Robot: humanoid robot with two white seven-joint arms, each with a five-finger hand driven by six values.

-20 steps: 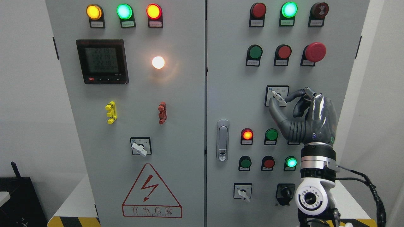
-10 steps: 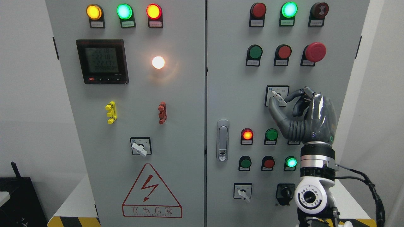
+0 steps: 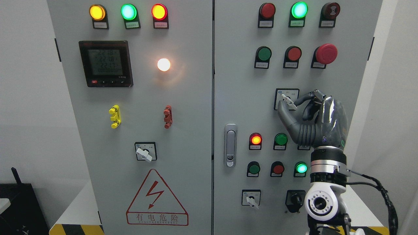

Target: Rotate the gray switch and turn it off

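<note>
Gray cabinet doors [image 3: 183, 137] are filling the view while the right hand [image 3: 313, 120] is pinching the gray switch [image 3: 288, 101] at its fingertips, the lever standing tilted, so the turning is seeming not finished.

Bare panel left of and above the gray switch [image 3: 288, 101], open for approach. Right side taken up by the right hand [image 3: 313, 119]. Below, just beside the thumb: red lamp [image 3: 255, 139], green lamp [image 3: 281, 139].

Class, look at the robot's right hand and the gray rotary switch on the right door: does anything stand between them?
Nothing visible does. The right hand is at the gray switch, thumb and finger pinching its handle.
</note>
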